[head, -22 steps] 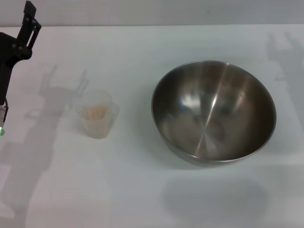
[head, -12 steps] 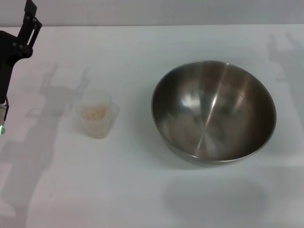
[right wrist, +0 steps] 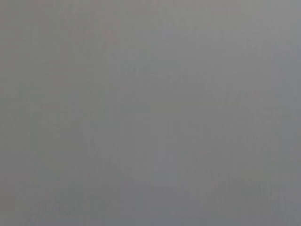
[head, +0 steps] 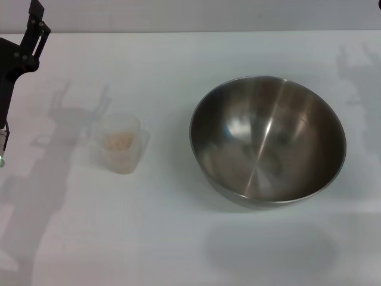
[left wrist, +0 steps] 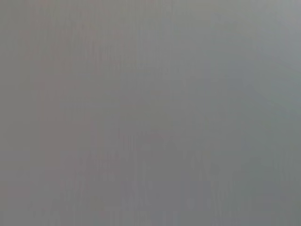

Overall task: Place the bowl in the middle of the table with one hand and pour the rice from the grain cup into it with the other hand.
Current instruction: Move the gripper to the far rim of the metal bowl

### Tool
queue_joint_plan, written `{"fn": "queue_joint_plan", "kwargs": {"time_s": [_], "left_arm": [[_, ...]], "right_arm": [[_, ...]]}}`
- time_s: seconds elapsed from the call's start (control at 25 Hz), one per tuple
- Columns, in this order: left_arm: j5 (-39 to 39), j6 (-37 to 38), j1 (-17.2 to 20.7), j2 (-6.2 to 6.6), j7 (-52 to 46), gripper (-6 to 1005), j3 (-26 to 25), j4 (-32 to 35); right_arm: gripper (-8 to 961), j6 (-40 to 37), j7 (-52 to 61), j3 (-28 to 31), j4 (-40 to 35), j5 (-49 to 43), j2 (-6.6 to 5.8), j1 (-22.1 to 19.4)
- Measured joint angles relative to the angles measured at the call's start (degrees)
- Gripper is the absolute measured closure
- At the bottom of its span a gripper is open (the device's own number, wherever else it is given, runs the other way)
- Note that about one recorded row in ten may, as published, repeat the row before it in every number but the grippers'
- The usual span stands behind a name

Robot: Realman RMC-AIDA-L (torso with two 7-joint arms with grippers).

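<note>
The steel bowl (head: 268, 140) stands empty on the white table (head: 178, 238), right of the middle. The clear grain cup (head: 122, 143) stands upright to its left, with a small heap of pale rice (head: 119, 140) in its bottom. My left gripper (head: 33, 33) is raised at the far left edge, well away from the cup and empty. My right gripper is out of view; only a dark tip shows at the top right corner. Both wrist views show only plain grey.
The arms' shadows fall on the table at the left and the far right. The table's far edge runs along the top of the head view.
The left arm has not moved. The bowl and the cup have not moved.
</note>
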Motion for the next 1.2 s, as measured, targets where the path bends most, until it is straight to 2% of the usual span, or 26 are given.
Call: {"fn": "queue_joint_plan", "kwargs": {"time_s": [0.2,0.52,0.68,0.88,0.96,1.0,1.04,1.16,1.2], "left_arm": [[0.00,-0.03,0.19,0.02,0.01,164,0.00,-0.17],[0.00,-0.11,-0.01,-0.04,0.00,165,0.31,-0.03],[0.00,-0.12,0.00,-0.06,0.01,165,0.35,-0.06],[0.00,-0.12,0.00,-0.07,0.01,165,0.36,0.04],[0.00,-0.15,0.00,-0.07,0.01,165,0.19,0.17],[0.00,-0.18,0.02,-0.07,0.01,165,0.10,0.25],[0.00,-0.18,0.02,-0.07,0.01,165,0.10,0.25],[0.00,-0.20,0.16,-0.03,0.01,165,-0.03,0.33],[0.00,-0.21,0.19,-0.01,0.01,165,-0.16,0.42]], "right_arm": [[452,-1.90,-8.67,-0.20,0.06,-0.03,0.05,-0.36],[452,-2.81,-16.14,-0.36,-1.14,-0.03,0.15,-0.71],[453,3.40,-16.30,-0.28,-5.79,-0.03,0.15,-0.98],[453,23.55,-16.32,1.59,-22.93,0.17,0.01,-4.87],[453,34.25,-16.37,3.31,-31.49,-0.05,-0.01,-7.14],[452,45.26,-16.40,5.07,-39.82,-0.20,0.01,-9.28],[452,45.26,-16.40,5.07,-39.82,-0.20,0.01,-9.28],[452,64.41,-16.43,8.09,-51.89,-1.05,0.08,-11.56],[452,76.63,-16.44,10.54,-58.69,-1.52,0.10,-12.02]]}}
